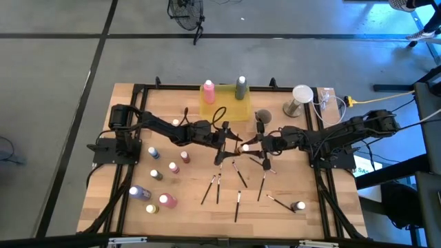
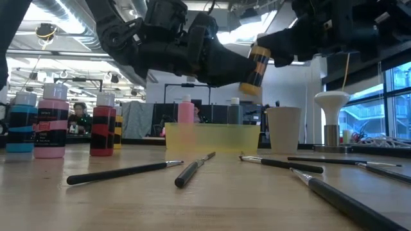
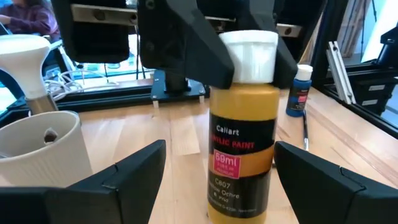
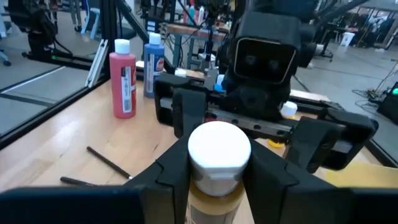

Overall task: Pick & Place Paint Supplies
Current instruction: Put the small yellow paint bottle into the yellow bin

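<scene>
right pincer (image 4: pixel 214 168) clamping ochre paint bottle (image 3: pixel 241 149), left pincer (image 3: pixel 217 171) spread around it

A grey concrete floor (image 1: pixel 62 62) surrounds the wooden table (image 1: pixel 186 210), crossed by dark lines; a fan (image 1: pixel 186 12) stands beyond the far edge; in the low view, ceiling ducts (image 2: pixel 58 16) and strip lights run overhead (a seated person (image 2: pixel 79 115) at far left); tall windows (image 2: pixel 395 102) brighten the right.

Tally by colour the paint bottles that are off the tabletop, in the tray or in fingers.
Pink bottle, in the yellow tray: 1
Grey bottle, in the tray: 1
Ochre bottle, in the right gripper's fingers: 1
Total: 3
</scene>
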Tool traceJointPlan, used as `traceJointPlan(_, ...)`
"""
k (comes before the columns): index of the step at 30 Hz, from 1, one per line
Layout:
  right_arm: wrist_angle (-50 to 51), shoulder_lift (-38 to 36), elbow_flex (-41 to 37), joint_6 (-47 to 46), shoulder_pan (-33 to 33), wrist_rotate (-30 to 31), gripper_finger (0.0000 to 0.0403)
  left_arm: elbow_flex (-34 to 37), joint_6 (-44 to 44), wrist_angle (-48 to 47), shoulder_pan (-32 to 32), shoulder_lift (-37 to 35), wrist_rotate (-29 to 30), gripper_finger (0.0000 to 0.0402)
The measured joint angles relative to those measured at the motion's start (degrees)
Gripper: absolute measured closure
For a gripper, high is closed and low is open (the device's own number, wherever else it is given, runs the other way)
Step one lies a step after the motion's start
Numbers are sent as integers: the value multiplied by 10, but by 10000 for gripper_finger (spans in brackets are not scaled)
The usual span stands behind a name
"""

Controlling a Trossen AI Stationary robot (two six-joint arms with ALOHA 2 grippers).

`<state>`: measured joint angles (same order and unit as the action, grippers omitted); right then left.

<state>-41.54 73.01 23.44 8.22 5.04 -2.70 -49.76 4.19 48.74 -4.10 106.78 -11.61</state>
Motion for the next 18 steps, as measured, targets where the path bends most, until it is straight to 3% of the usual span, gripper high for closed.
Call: traceJointPlan(18,30,0,16,2,0,1,285,0,0,4,0,0,2,107)
